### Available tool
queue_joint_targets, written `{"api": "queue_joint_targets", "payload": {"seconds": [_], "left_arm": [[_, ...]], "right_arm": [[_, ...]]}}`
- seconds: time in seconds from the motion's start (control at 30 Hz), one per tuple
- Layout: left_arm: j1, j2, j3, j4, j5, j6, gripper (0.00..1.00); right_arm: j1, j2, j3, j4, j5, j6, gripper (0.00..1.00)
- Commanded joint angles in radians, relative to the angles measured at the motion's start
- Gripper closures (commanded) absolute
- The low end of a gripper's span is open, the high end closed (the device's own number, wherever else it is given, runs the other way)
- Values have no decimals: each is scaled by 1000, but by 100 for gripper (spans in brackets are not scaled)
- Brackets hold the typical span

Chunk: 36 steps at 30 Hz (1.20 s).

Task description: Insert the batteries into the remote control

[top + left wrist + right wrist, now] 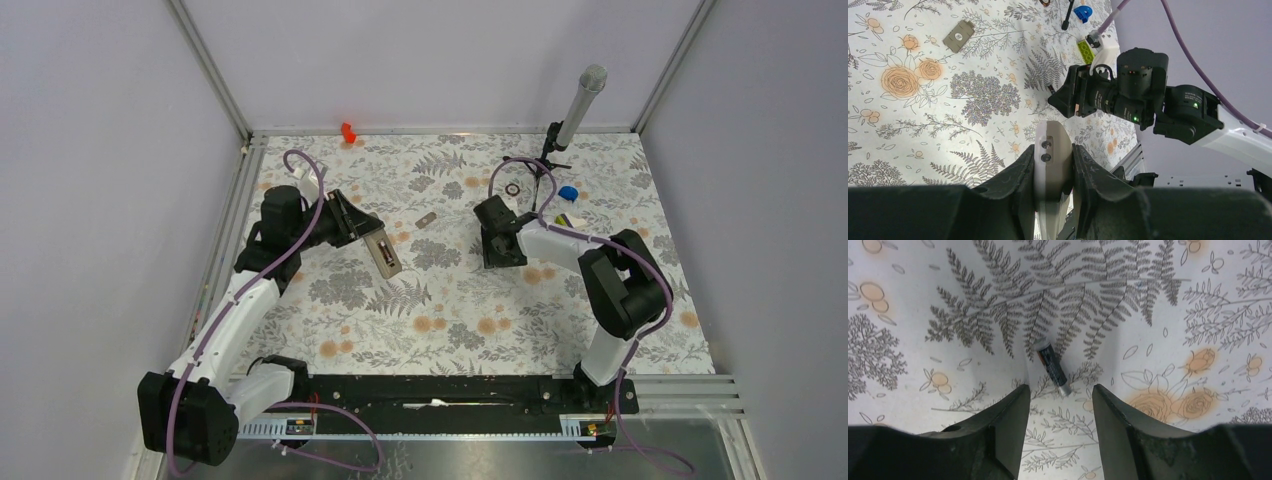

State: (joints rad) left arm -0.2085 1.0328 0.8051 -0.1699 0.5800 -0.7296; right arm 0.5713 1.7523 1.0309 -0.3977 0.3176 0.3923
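So far, I judge, one battery is loaded. The left gripper (1053,162) is closed tight on the remote (1051,140), above the cloth (908,300). The right gripper (1060,395) hangs half open over one battery (1052,367), which lies on the cloth, not gripped. The second one is in the remote.

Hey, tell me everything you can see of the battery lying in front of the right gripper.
The battery is a slim dark cylinder with an orange-brown band near its far end and a silvery metal cap at its near end. It lies flat on the floral cloth, slanting from far left to near right in the right wrist view. Its capped end sits at the mouth of the right gripper, whose fingers stand apart on either side without touching it. Only the cloth touches it.
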Motion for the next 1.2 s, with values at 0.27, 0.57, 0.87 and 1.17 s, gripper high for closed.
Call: {"api": "queue_joint_targets", "payload": {"seconds": [0.27,0.57,0.87,1.17], "left_arm": [[9,-23,28,75,51,18,100],[11,-27,35,100,107,21,100],[6,-36,-3,244,221,-30,100],[-68,-15,-92,500,198,-226,100]], "right_arm": [[-57,84,62,47,-83,-102,69],[-57,53,57,39,-26,-72,91],[-57,-236,-28,130,-221,-48,92],[-57,-594,-78,271,-575,53,92]]}}
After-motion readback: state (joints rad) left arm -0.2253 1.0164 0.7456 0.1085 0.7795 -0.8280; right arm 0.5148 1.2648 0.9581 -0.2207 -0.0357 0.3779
